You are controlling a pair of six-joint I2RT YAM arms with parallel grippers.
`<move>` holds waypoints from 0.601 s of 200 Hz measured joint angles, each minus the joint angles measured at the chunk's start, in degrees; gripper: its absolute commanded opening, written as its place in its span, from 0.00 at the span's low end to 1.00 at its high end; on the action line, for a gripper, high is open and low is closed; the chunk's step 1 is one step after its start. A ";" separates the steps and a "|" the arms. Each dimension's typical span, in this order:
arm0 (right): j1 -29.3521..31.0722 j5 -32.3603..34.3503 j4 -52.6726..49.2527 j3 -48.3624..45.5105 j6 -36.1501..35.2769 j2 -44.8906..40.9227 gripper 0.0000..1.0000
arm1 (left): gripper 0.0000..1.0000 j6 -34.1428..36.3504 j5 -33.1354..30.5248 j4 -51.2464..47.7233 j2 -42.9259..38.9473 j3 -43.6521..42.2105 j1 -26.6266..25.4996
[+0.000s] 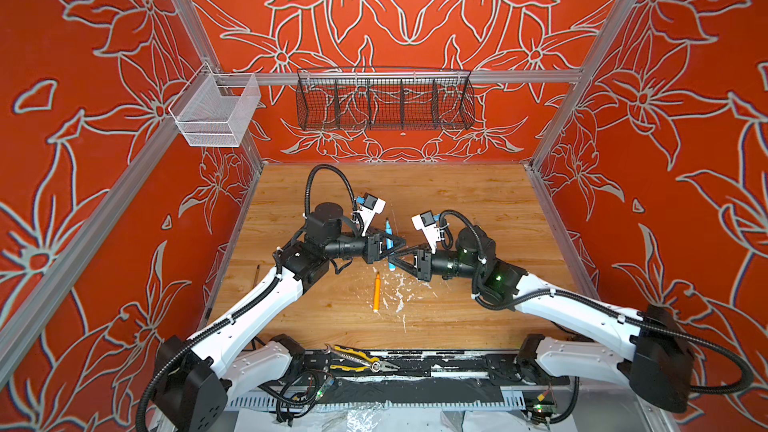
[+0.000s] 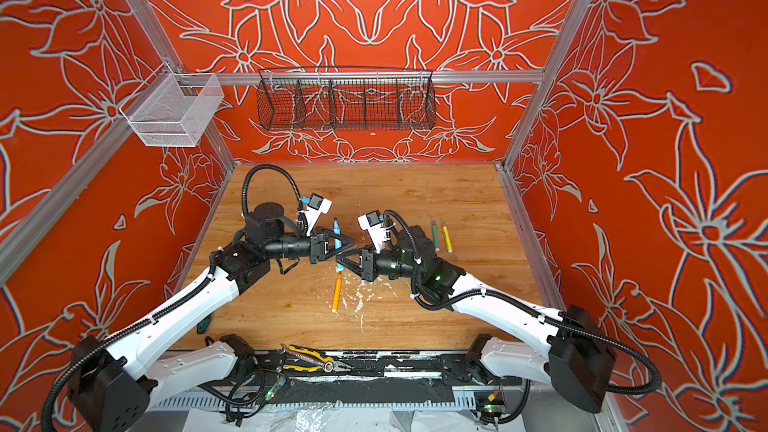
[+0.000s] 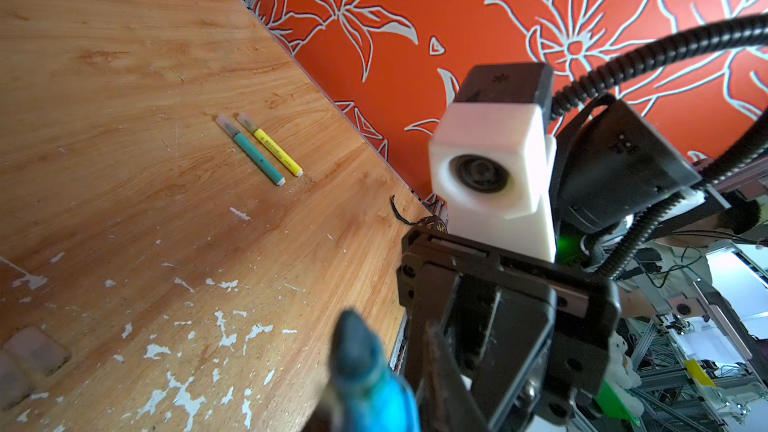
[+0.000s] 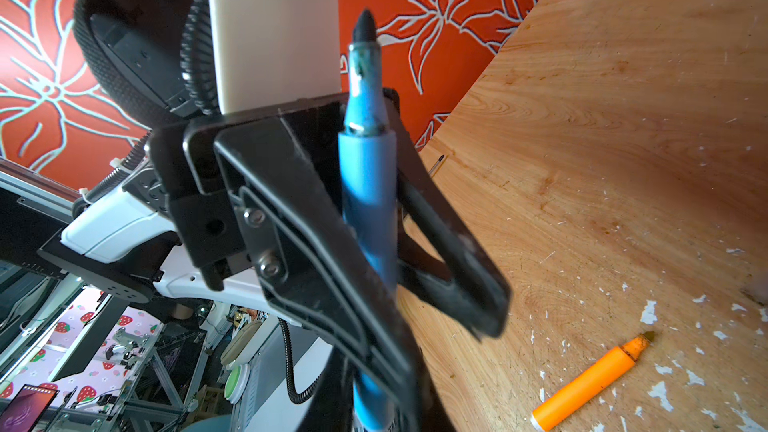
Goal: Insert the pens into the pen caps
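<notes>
Counting 4 pens [image 2: 336, 293], 2 seemingly capped

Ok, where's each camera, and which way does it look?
A top view: high over the near edge of the table, looking down; left arm and right arm show, left hand and right hand meeting at the blue pen.
A top view: same head, same direction; adds the green pen and yellow pen.
Left wrist: on the left arm, facing the right hand and its camera.
Right wrist: on the right arm, facing the left hand holding the blue pen.
Shared: wrist views both show the blue pen; top views, the orange pen.
</notes>
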 measured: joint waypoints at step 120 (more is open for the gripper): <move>0.00 -3.93 0.26 -0.55 1.27 2.45 0.00 | 0.40 3.54 -0.50 -3.34 -1.79 1.88 3.65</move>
